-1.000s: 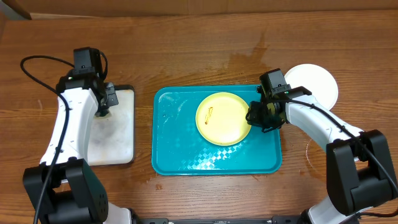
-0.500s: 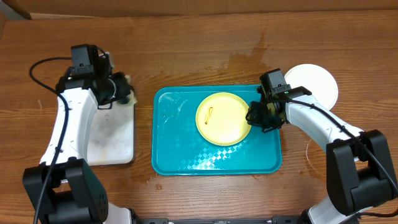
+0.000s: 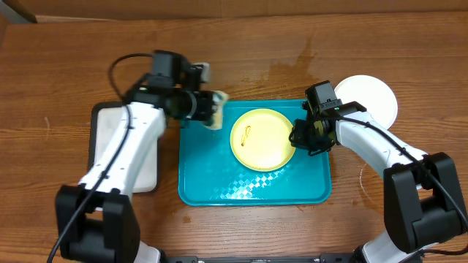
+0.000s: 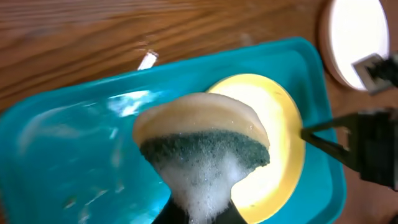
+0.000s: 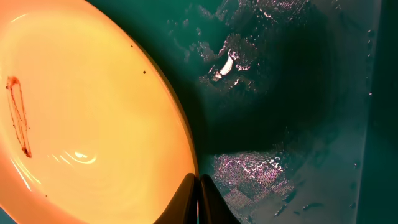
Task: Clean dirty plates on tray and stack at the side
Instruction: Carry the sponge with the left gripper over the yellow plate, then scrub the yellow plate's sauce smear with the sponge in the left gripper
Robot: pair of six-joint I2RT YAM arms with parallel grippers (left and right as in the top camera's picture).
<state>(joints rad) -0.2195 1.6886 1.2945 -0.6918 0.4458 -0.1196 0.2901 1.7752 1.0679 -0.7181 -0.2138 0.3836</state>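
Nearest me lies the turquoise tray point(image 3: 219, 191) on the wooden table point(image 3: 241, 51), its floor wet and shining. The pale yellow-green plate point(image 3: 267, 142) sits flat inside it, toward the far right part. A thin brownish smear point(image 3: 248, 134) marks the plate's left half. In the right wrist view the smear point(image 5: 17, 121) shows as a narrow reddish loop.

The right gripper point(image 3: 298, 137) is at the plate's right edge. In its own camera the two fingertips point(image 5: 186, 198) are pinched together on the plate's rim, with droplets on the tray floor just beside them.

To the left of the turquoise tray lies a black-rimmed tray point(image 3: 139, 157) with a white surface, partly under the left arm.

Farther back, the left gripper point(image 3: 207, 109) hangs over the tray's far left corner, clamped on a sponge point(image 4: 202, 140). The sponge is cream on one face and dark green on the other, with white foam down the green side. It is left of the plate; it does not touch the tray.

Off the tray, beyond its far right corner, a white plate point(image 3: 373, 98) lies on the table. Whether it is a single plate or a stack I cannot tell. A damp patch point(image 3: 292, 69) darkens the wood behind the tray.
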